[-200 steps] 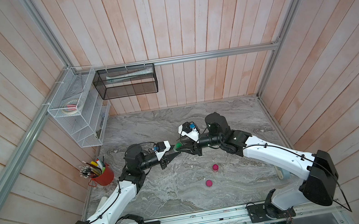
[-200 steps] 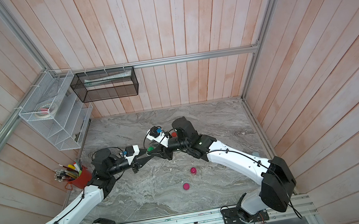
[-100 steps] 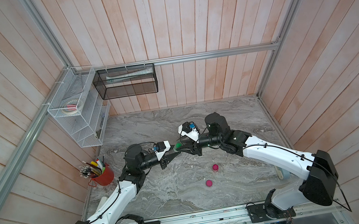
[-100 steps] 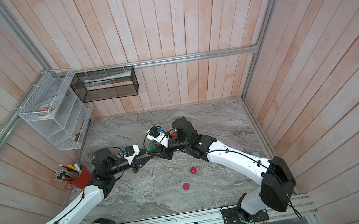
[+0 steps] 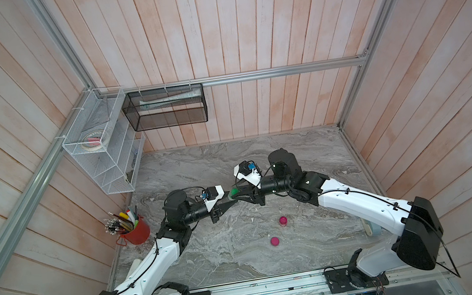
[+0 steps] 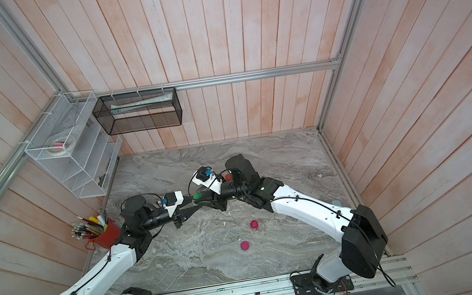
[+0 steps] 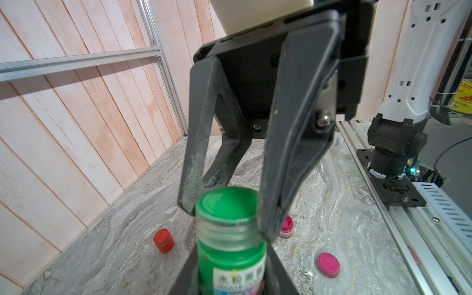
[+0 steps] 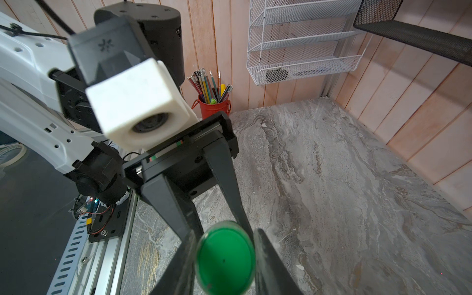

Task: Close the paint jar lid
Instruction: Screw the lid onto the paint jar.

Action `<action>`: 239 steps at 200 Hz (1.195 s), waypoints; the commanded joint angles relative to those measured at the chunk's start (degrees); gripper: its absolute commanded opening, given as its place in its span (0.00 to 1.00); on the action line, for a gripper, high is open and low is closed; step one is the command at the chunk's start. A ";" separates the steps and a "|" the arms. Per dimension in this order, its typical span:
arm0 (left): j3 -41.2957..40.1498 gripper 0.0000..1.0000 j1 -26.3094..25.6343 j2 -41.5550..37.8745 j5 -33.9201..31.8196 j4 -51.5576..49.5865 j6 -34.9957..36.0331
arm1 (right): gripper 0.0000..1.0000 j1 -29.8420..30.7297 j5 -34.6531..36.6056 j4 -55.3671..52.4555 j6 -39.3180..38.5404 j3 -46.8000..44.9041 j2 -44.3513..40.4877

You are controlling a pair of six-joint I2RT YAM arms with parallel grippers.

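Count with me: two arms, two grippers, three paint jars, one loose lid.

Your green paint jar with the white label sits low centre in the left wrist view. In both top views it is the green spot mid-frame where the two arms meet, held up off the grey marble table.

Your left gripper is clamped on the jar's body, one black finger on each side of the label. The round green lid sits on the jar's top, with a clear ribbed neck showing just beneath it.

Your right gripper faces in from the opposite side. Its two black fingers bracket that lid, one against each edge, pinching it. The right wrist view shows this at bottom centre, with the green disc squeezed between them.

- **Small red jar**: one, standing on the table at lower left of the left wrist view.
- **Magenta jar**: one, just right of centre and below the arms in both top views.
- **Flat magenta lid**: one, lying near the magenta jar but apart from it.
- **Red cup of pens and pencils**: one, at the table's left edge.
- **White wire shelf** and **black mesh basket**: one of each, on the walls at upper left.
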 commanded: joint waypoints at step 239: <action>-3.25 0.30 -2.07 -14.44 -50.89 8.61 6.09 | 0.14 10.13 17.25 9.16 37.81 15.08 25.29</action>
